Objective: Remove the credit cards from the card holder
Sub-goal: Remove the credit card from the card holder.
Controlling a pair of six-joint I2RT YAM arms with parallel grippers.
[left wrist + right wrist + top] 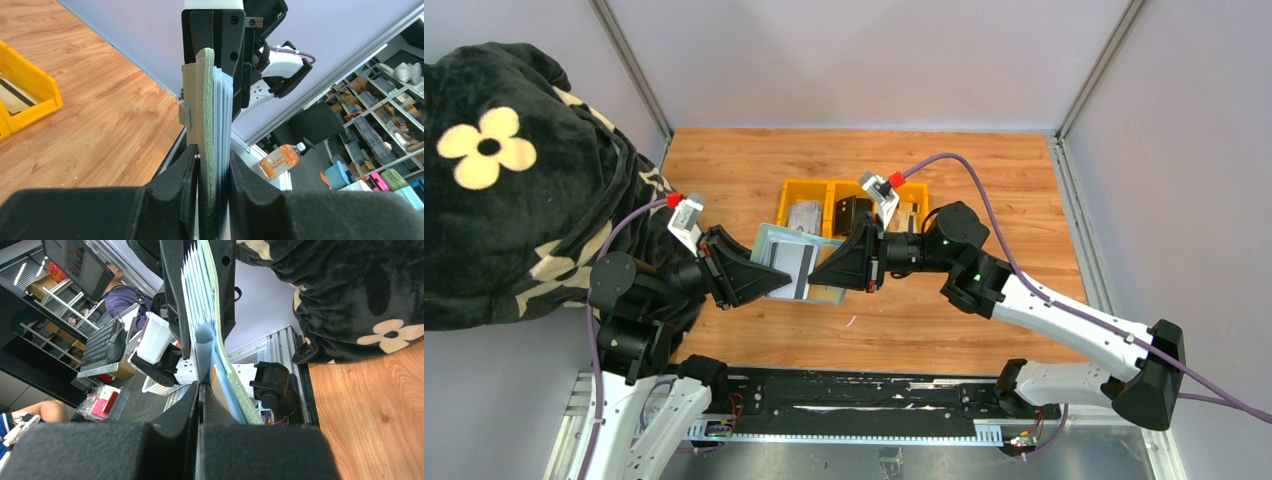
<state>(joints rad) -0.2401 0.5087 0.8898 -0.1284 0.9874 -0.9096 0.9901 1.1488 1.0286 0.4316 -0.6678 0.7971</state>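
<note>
The card holder [776, 247] hangs open above the table between both grippers, sage-green outside and pale blue inside. A silver-grey credit card [792, 265] with a dark stripe shows in its pocket. My left gripper [212, 155] is shut on the holder's left edge, seen edge-on as a green cover [208, 115] with stacked pale leaves. My right gripper [200, 387] comes from the opposite side, its jaws pressed together on a thin pale pocket leaf [204, 347]. A tan card edge [218, 385] sits just outside its right finger. In the top view the left gripper [784, 281] and right gripper [815, 278] almost meet.
A yellow three-part tray [785, 191] stands behind the holder. It holds a grey card [804, 214], a black card [852, 211] and a beige one [909, 216]. A black flowered blanket [504, 170] covers the left side. Grey walls close the table's back and sides.
</note>
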